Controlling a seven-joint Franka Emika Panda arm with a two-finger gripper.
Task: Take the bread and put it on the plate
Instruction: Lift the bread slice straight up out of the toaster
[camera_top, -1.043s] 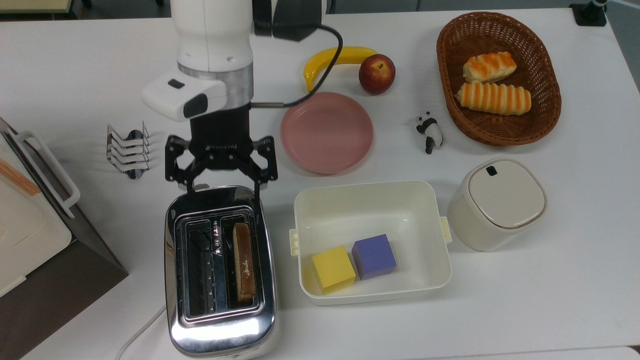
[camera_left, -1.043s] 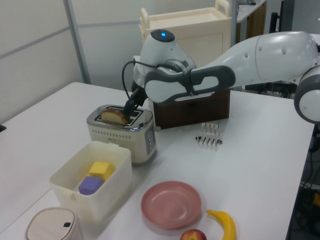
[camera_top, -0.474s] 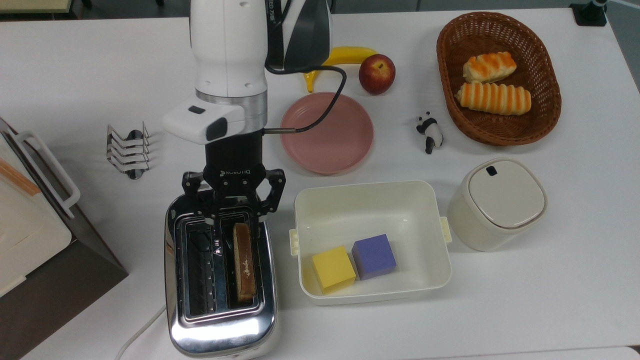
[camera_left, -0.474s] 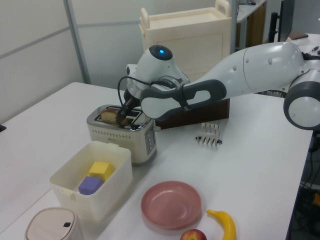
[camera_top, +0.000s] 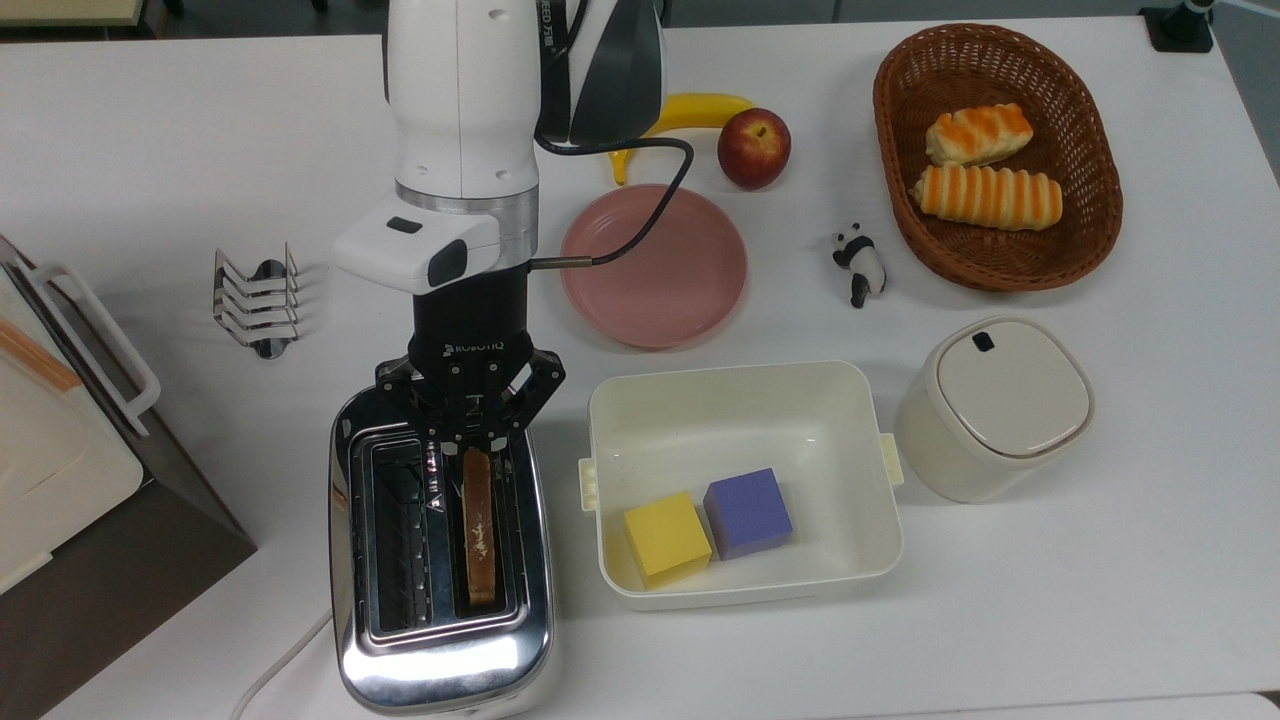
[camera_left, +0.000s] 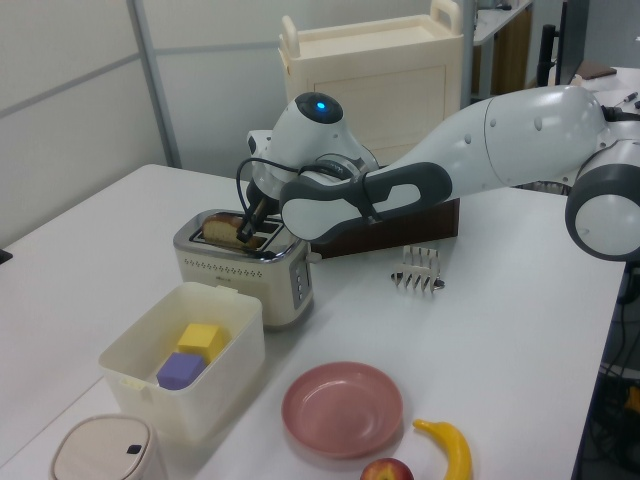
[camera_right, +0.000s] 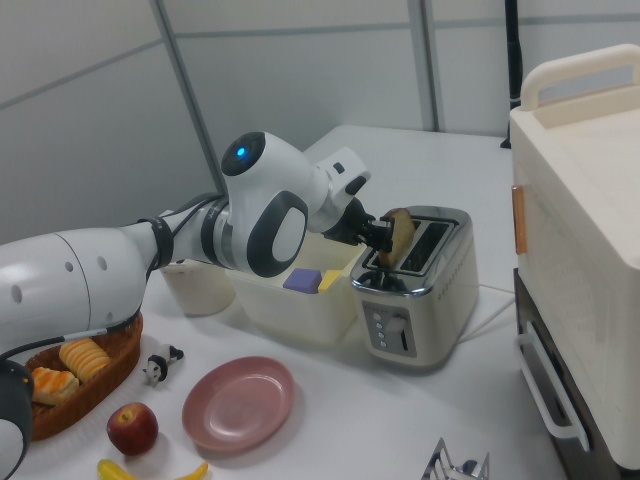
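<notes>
Flat white bread slice (camera_top: 478, 525) standing edge-on in the right-hand slot (by the top view) of the shiny chrome two-slot toaster (camera_top: 440, 655). Pinched at its near end by the black two-finger gripper (camera_top: 472, 440), fingers closed tight on the crust. Round pink shallow plate (camera_top: 653, 265) well apart, bare, beside a cream rectangular tub (camera_top: 745, 410).

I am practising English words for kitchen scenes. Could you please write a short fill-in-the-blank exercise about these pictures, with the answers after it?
1. The bread stands edge-on in a slot of the shiny ____.
2. The gripper has its jaws closed on one end of the ____.
3. The plate lying beside the banana is ____ in colour.
4. The cream tub holds a yellow cube and a ____ cube.

Answers: toaster; bread; pink; purple
</notes>
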